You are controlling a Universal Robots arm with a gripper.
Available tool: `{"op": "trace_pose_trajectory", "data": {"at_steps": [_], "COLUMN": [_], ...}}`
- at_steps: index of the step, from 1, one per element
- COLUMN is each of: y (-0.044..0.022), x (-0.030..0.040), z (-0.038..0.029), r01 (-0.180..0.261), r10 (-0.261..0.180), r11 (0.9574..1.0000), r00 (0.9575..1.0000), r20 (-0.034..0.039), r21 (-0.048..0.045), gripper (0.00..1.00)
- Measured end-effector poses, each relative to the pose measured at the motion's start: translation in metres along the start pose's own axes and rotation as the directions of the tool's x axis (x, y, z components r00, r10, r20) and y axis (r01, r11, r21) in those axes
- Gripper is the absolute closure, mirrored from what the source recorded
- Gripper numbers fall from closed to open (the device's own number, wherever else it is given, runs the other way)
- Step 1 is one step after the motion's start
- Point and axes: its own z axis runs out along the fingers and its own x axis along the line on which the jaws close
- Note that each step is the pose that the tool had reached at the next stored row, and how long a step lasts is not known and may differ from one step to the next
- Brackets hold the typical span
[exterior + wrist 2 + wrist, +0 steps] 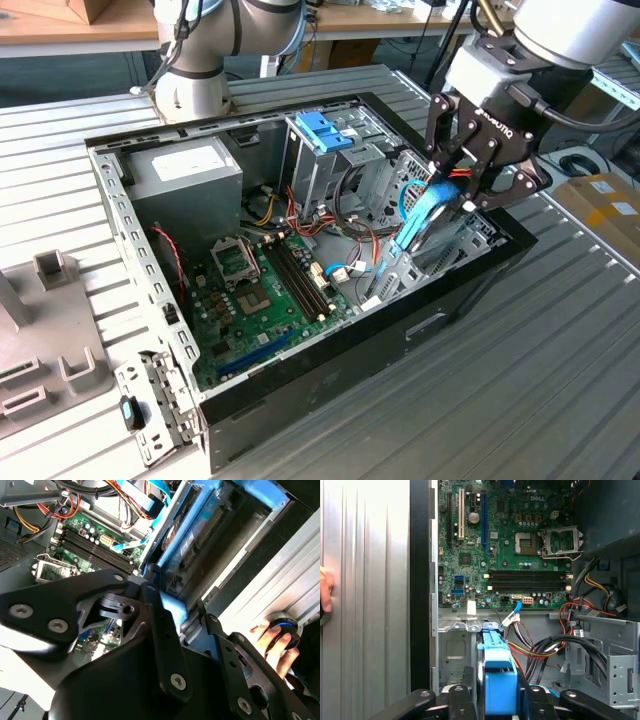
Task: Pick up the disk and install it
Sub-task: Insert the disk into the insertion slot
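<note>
- Gripping the disk (pixel 428 215) by its blue frame, the tool (pixel 452 188) is clamped on both of its edges.
- Disk is tilted, lower end down in the bay at the corner of the case (pixel 300 385) on the exterior view's right; it is not lying flat.
- Motherboard (pixel 270 290) lies beside the bay, with loose red, yellow and black cables (pixel 545 647) between them.
- Drive cage (pixel 330 160) with a blue clip stands near the disk, not touching it.
- Grey power supply (pixel 185 170) sits in the far corner, well apart.
- Case lies open on a ribbed metal table (pixel 540 390).
- A hand (pixel 277 642) rests on a round knob (pixel 286 622) with a blue ring, on the table outside the case.
</note>
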Motion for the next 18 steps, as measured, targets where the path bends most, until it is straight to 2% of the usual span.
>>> {"op": "trace_pose_trajectory", "data": {"at_steps": [1, 4, 5, 9, 10, 13, 16, 18], "y": [0.0000, 0.0000, 0.0000, 0.0000, 0.0000, 0.0001, 0.0001, 0.0001], "x": [0.0000, 0.0000, 0.0000, 0.0001, -0.0001, -0.0009, -0.0013, -0.0030], "z": [0.0002, 0.0007, 0.0009, 0.0002, -0.0012, -0.0130, -0.0173, -0.0178], "r01": [0.000, 0.000, 0.000, 0.000, 0.000, 0.000, 0.000, 0.000], "r10": [0.000, 0.000, 0.000, 0.000, 0.000, 0.000, 0.000, 0.000], "r11": [1.0000, 1.0000, 1.0000, 1.0000, 1.0000, 1.0000, 1.0000, 1.0000], "r00": [1.0000, 1.0000, 1.0000, 1.0000, 1.0000, 1.0000, 1.0000, 1.0000], "r20": [0.0000, 0.0000, 0.0001, -0.0001, -0.0001, -0.0001, 0.0000, 0.0003], "r21": [0.0000, 0.0000, 0.0000, 0.0000, 0.0000, 0.0000, 0.0000, 0.0000], "gripper": [0.50, 0.44, 0.38, 0.38, 0.38, 0.38, 0.38, 0.38]}}
